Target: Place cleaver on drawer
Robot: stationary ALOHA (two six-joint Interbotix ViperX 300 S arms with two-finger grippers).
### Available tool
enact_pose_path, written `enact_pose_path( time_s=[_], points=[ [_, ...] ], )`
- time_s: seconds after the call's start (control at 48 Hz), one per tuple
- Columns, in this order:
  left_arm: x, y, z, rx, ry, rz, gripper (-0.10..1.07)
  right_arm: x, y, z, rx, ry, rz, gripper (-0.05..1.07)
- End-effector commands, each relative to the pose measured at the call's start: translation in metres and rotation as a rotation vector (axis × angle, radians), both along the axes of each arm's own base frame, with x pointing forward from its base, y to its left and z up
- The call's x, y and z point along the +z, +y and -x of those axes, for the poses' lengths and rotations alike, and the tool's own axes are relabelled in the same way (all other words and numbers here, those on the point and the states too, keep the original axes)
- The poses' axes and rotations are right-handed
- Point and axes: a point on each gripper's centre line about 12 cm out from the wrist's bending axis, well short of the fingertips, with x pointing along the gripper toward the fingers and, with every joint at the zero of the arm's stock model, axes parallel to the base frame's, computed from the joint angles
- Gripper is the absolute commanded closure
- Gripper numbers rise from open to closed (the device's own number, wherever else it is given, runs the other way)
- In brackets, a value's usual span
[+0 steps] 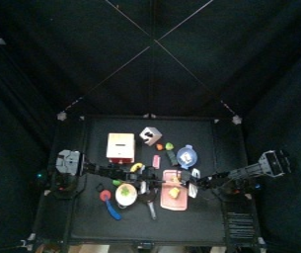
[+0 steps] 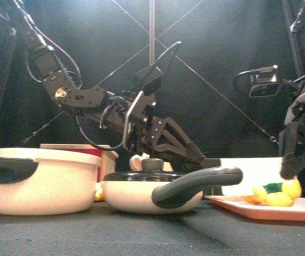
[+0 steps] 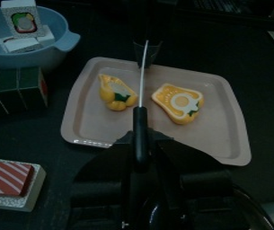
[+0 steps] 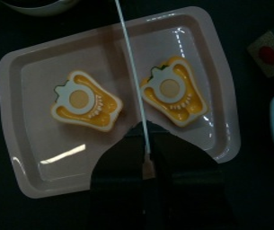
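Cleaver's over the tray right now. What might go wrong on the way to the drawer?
1. The cleaver blade hangs edge-on between the two pepper halves on the pink tray. A sideways move before lifting could knock them.
2. The right claw seems to hold only the handle end, so the long blade may swing or slip.
3. The drawer sits across a crowded table, so a low carry could hit other items.

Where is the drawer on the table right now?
In the top view the drawer sits at the table's back left, its red strip toward the front, left of a small grey-and-white box and well behind the pink tray.
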Motion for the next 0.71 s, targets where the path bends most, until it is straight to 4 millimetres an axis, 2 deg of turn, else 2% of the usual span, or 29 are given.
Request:
enact_pose_path(
  time_s=[0.0, 0.271, 0.604, 0.688],
  points=[
    [0.013, 0.001, -0.003, -0.001, -0.035, -0.004, 0.39, 0.005, 0.000, -0.002, -0.001, -0.018, 0.000, 0.67],
    [0.024, -0.001, -0.003, -0.009, -0.058, -0.008, 0.39, 0.010, 0.000, -0.003, 0.001, -0.036, -0.001, 0.66],
    [0.027, -0.003, -0.004, -0.021, -0.066, -0.016, 0.39, 0.018, 0.000, -0.004, 0.007, -0.068, 0.004, 0.64],
    [0.028, -0.003, -0.003, -0.021, -0.067, -0.016, 0.39, 0.019, 0.000, -0.005, 0.000, -0.074, -0.004, 0.61]
  ],
)
